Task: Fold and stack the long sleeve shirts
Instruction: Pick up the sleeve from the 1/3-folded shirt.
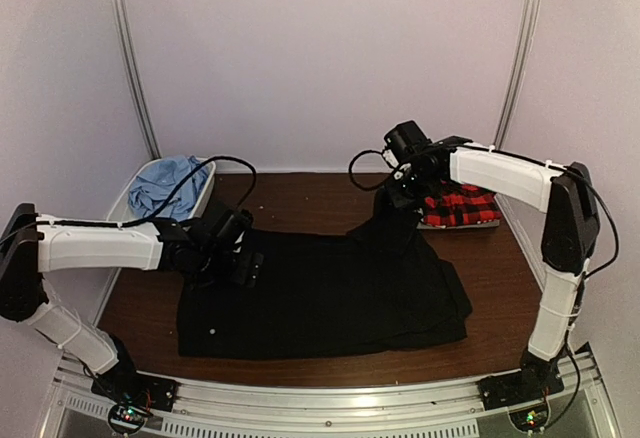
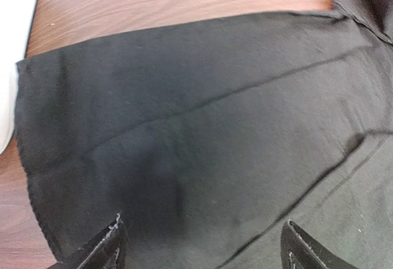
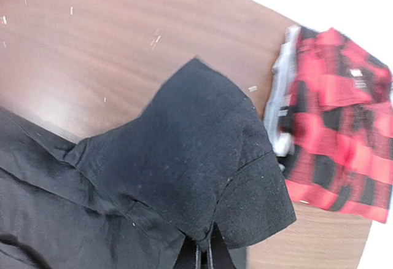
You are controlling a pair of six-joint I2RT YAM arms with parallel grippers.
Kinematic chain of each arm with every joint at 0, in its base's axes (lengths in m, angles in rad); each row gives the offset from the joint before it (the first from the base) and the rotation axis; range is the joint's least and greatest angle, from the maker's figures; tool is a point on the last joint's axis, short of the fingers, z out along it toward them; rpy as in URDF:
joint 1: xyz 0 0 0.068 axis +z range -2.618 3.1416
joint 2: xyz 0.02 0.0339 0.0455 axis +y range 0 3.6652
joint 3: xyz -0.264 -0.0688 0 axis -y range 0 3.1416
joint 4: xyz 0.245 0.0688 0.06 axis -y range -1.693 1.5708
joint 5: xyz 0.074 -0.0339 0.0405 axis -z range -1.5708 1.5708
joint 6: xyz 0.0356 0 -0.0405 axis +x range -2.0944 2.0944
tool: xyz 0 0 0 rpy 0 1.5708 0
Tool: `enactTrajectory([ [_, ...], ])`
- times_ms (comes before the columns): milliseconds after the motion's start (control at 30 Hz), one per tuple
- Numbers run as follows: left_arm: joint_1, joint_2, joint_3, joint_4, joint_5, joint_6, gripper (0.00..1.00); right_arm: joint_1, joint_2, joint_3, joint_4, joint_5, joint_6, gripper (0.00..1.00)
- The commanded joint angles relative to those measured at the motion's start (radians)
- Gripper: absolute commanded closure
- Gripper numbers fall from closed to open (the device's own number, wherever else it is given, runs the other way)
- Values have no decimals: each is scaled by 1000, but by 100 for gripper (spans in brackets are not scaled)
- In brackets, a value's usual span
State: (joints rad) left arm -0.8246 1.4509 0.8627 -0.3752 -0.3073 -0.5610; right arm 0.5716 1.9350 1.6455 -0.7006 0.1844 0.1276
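Note:
The black shirt (image 1: pixel 320 298) lies spread on the wooden table (image 1: pixel 300 198). My right gripper (image 1: pixel 400 186) is shut on a cuff of the black shirt (image 3: pixel 202 177) and holds it lifted at the shirt's far right corner. My left gripper (image 1: pixel 240 258) is open, its fingertips (image 2: pixel 110 244) apart just above the black cloth (image 2: pixel 202 140) near the shirt's left edge. The folded red-and-black plaid shirt (image 1: pixel 458 205) lies at the far right, also in the right wrist view (image 3: pixel 341 121). The light blue shirt (image 1: pixel 165 183) lies crumpled in a white bin at the far left.
The white bin (image 1: pixel 208 190) stands at the table's far left corner, its rim at the left edge of the left wrist view (image 2: pixel 12 48). Metal frame posts (image 1: pixel 135 58) and walls close the back. A metal rail (image 1: pixel 330 398) runs along the near edge.

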Motion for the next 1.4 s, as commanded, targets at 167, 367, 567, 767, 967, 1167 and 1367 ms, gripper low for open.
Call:
enactTrajectory([
  [167, 146, -29, 84, -2, 43, 73, 12, -3, -245, -50, -122, 91, 67, 100],
  [367, 291, 7, 152, 21, 190, 99, 12, 8, -426, -118, -144, -2, 105, 100],
  [567, 412, 117, 251, 12, 285, 110, 13, 69, -520, -144, -226, -70, 132, 100],
  [767, 443, 221, 372, -75, 259, 166, 15, 113, -620, -149, -308, -66, 147, 100],
  [967, 462, 313, 500, -206, 222, 286, 16, 111, -711, -148, -344, -65, 151, 100],
  [1167, 500, 433, 621, -314, 221, 398, 17, 112, -726, -136, -367, -66, 141, 100],
  [1367, 575, 516, 665, -316, 325, 453, 21, 112, -745, -85, -402, -62, 136, 100],
])
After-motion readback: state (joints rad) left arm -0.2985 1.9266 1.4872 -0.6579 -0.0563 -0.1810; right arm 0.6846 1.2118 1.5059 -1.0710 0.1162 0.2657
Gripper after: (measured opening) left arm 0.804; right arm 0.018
